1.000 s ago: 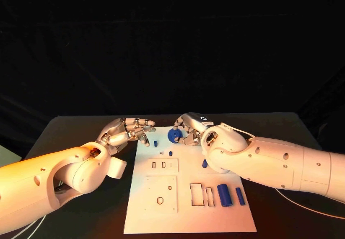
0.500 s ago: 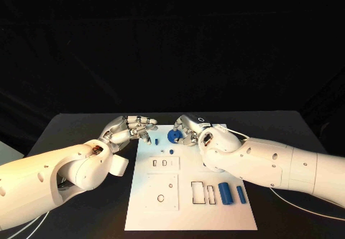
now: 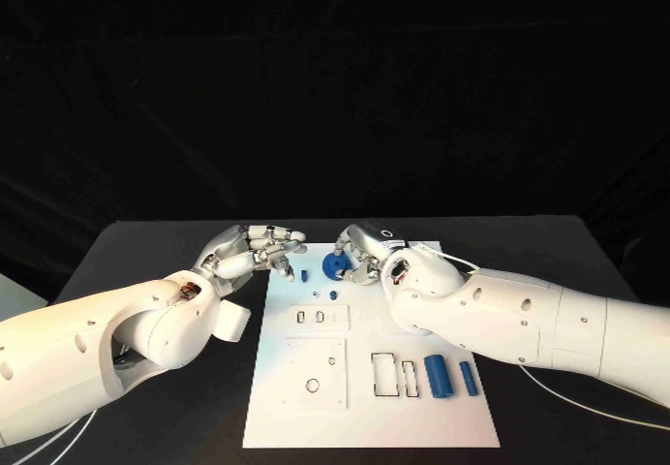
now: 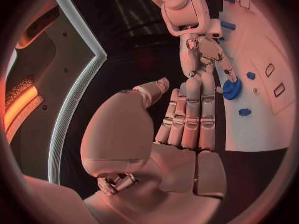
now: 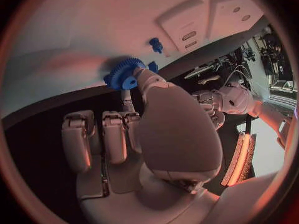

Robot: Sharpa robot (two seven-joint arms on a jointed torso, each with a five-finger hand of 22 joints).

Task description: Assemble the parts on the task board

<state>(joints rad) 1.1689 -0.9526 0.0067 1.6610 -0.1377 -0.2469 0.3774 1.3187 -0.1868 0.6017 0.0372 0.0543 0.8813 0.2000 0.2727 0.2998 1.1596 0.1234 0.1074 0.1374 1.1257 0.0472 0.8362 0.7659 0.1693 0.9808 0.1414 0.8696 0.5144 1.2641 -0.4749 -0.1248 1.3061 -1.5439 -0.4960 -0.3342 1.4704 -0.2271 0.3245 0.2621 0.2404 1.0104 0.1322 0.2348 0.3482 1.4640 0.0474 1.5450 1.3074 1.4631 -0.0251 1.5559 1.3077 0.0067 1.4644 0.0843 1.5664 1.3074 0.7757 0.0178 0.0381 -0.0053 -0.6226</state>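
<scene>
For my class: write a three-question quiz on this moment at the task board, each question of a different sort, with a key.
1. True or false: the right hand touches the blue gear at the far end of the task board.
2. Multiple choice: where do the two blue cylinders lie? A) in the left hand; B) on the board's near right part, beside the rectangular slots; C) off the board on the black table.
3. Fill in: the left hand holds ____.

Key
1. True; the right wrist view shows a fingertip against the gear.
2. B.
3. Nothing; its fingers lie together near the board's far left edge with no part in them.
</scene>
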